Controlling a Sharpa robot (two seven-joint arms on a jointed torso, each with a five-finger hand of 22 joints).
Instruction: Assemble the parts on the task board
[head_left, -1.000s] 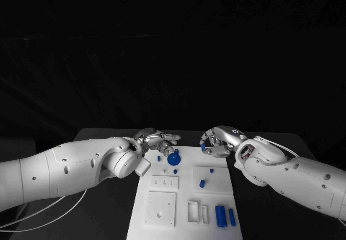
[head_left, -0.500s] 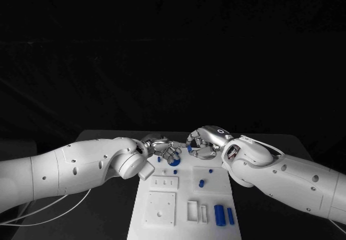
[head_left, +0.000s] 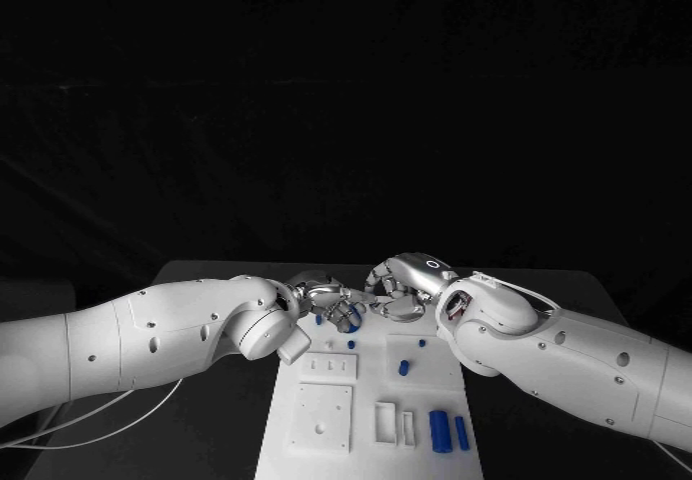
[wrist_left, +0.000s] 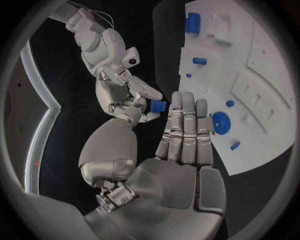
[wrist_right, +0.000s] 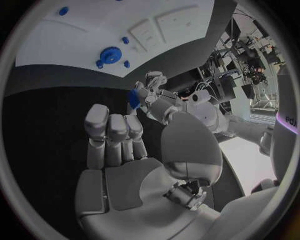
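My two hands meet above the far end of the white task board (head_left: 325, 440). A small blue part (wrist_left: 156, 106) (wrist_right: 134, 98) sits between their fingertips. My right hand (head_left: 404, 285) (wrist_left: 128, 85) pinches it with thumb and fingers. My left hand (head_left: 320, 297) (wrist_left: 184, 135) keeps its fingers bent, thumb tip and one finger close against the part; whether it grips is unclear. A round blue knob (head_left: 351, 322) (wrist_left: 220, 121) (wrist_right: 110, 54) stands in the board just below the hands, partly hidden in the head view.
Two blue cylinders (head_left: 441, 430) lie at the board's near right. Small blue pegs (head_left: 405, 367) stand in its right half. White blocks and recesses (head_left: 387, 422) cover the near part. Both forearms flank the board's far half.
My right hand has carried the small blue part leftward to my left hand. The left hand has drawn in slightly toward it; the two now touch over the knob.
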